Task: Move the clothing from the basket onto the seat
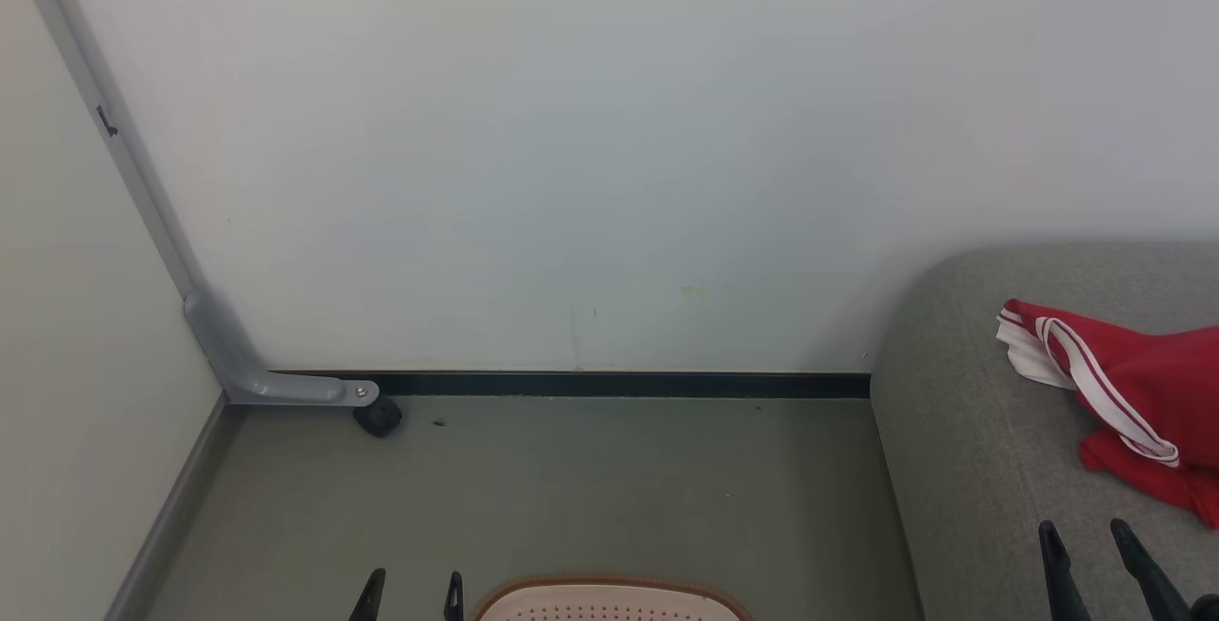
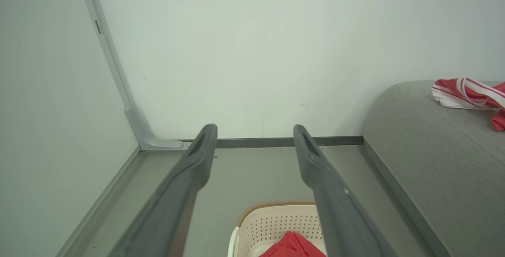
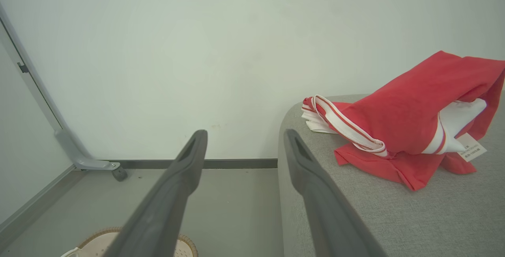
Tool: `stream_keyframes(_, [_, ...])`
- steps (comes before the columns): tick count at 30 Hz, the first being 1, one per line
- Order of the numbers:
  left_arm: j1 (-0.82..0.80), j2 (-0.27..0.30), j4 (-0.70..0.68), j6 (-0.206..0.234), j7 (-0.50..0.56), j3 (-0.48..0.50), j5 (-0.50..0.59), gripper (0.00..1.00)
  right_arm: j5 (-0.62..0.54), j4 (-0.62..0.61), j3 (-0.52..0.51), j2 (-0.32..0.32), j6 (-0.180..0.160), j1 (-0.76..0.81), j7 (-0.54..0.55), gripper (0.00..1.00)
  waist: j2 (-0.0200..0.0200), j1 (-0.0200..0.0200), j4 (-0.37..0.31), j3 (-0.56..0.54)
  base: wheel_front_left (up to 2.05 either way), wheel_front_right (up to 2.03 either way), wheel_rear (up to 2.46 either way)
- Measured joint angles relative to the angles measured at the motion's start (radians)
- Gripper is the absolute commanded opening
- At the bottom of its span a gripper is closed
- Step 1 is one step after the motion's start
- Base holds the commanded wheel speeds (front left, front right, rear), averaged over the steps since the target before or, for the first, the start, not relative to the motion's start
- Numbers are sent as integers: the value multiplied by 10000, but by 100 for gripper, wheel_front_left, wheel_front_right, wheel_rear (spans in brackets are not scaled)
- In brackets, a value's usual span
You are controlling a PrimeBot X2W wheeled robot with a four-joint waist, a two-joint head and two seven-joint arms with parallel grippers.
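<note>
the coming move turns on the left side. the garment in the basket (image 2: pixel 292 246) lies below the left tool (image 2: pixel 254 135) and a little to its right, low between the two fingers in the left wrist view. reaching it looks like a drop down and slightly inward. in the head view the left tool's tips sit just beside the basket (image 1: pixel 609 586), on its left. the right tool (image 1: pixel 1084 545) hangs over the front of the seat (image 1: pixel 952 450), well apart from the basket, so the left arm is plainly the nearer one. both tools have their fingers spread wide and hold nothing.

the garment in the basket shows as a small bright red hump of soft cloth against the cream perforated wall. the picture's edge cuts most of it off, so i cannot tell its long axis or how much cloth is there. the basket stands on the floor near the seat. the garment on the seat (image 1: pixel 1138 392) lies crumpled toward the back, red with white bands and thin striped trim, and a pale label pokes out in the right wrist view. by my reading, part of the job is done and at least one piece is left to fetch.
</note>
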Motion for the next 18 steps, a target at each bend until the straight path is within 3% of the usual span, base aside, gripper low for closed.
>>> stream_keyframes(18, [-9,-27,88,0,161,-165,13,100,0,-385,-146,-15,-69,58,0,100,0,0,33,96,0,0,0])
